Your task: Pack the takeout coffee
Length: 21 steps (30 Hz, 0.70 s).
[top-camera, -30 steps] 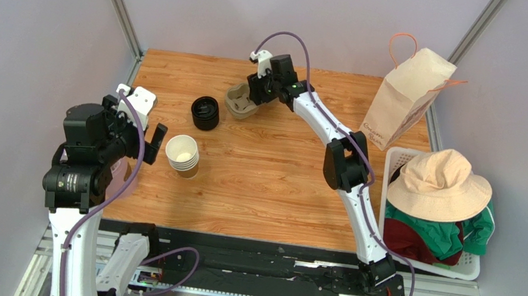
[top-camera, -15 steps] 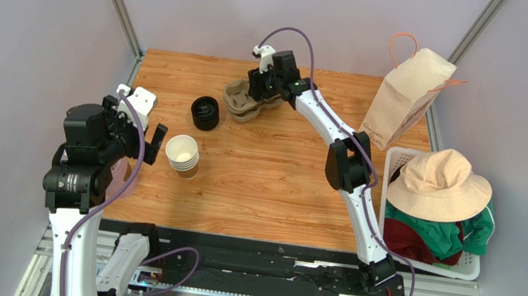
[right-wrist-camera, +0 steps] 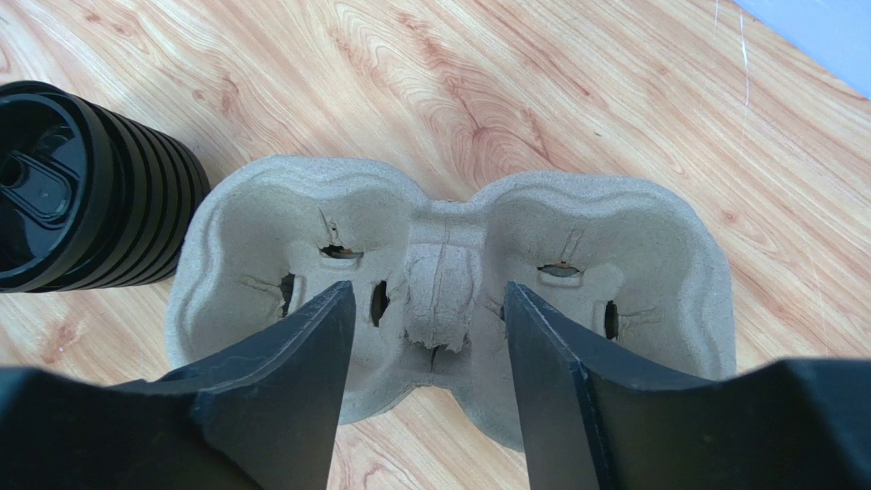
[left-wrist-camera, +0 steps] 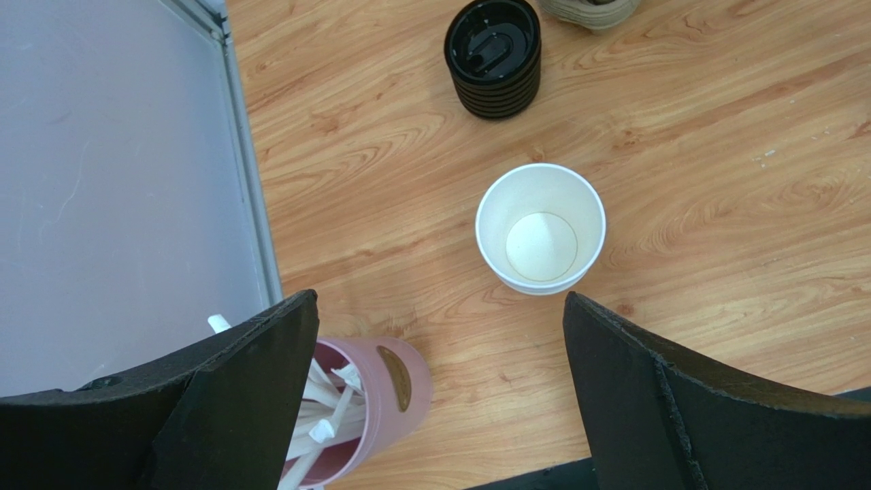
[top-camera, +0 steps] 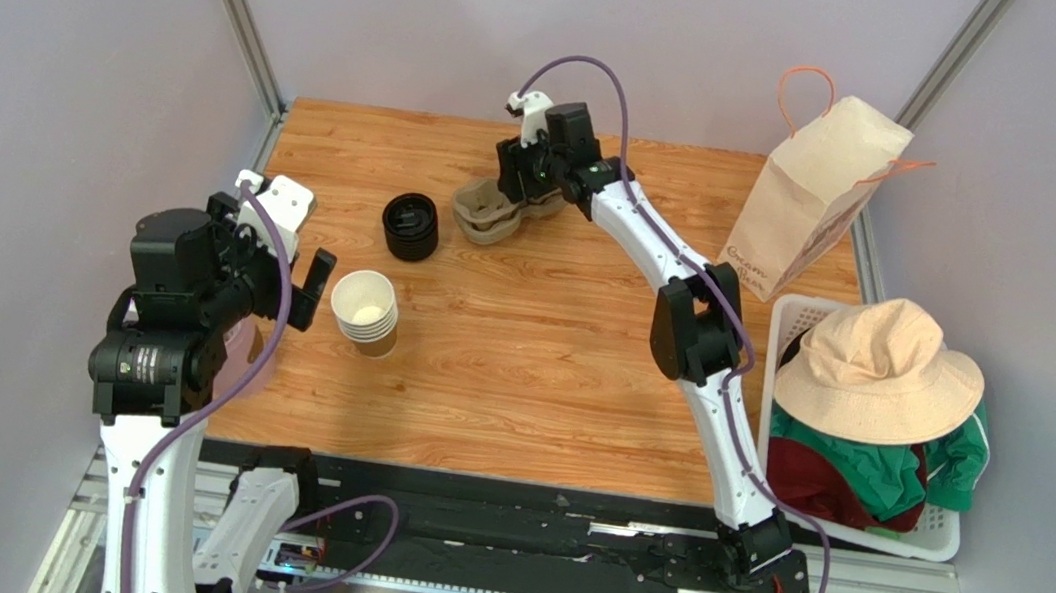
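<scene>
Takeout coffee: I am looking through all three views and cannot tell where it is.
Right gripper [right-wrist-camera: 427, 306] [top-camera: 517, 190]: I am holding my fingers apart, straddling the raised middle post of the cup carrier [right-wrist-camera: 634, 245] [top-camera: 477, 212], with a gap showing on each side of the post.
Carrier position: lying flat at the far side of the table [top-camera: 540, 374], both wells facing up.
Black lids [right-wrist-camera: 72, 194] [left-wrist-camera: 493, 56] [top-camera: 410, 226]: stacked just left of the carrier.
Left gripper [left-wrist-camera: 440, 306] [top-camera: 301, 246]: I am hovering with jaws spread wide to the left of the stack of lidless cups [left-wrist-camera: 541, 229] [top-camera: 366, 310], touching nothing.
Pink holder [left-wrist-camera: 383, 393]: standing under my left finger, white sticks poking out.
Paper bag [top-camera: 816, 196]: standing at the far right corner.
</scene>
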Motion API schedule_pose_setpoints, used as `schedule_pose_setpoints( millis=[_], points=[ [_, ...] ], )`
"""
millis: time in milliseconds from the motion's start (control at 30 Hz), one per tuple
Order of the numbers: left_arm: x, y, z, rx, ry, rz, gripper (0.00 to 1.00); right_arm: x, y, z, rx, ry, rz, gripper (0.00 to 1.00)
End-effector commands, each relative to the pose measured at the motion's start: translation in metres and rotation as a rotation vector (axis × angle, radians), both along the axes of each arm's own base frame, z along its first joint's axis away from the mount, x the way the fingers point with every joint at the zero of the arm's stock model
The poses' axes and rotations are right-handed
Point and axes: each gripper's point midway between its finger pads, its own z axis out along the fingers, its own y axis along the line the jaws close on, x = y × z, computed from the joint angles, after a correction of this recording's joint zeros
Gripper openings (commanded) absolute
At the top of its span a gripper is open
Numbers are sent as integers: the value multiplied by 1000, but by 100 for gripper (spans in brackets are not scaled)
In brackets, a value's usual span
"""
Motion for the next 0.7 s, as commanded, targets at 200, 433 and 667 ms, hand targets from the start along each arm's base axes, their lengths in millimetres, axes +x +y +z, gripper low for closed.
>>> schedule_pose_setpoints(
  millis=[200,433,667],
  points=[
    [4,-1,4,-19,-23,2,98,7,3,-25,-40,-21,5,64],
    [5,-1,2,-22,-19,2,98,9,4,-17,-33,-45,5,55],
    [5,-2,1,-25,-17,1,98,9,4,-4,-27,-74,8,41]
  ],
)
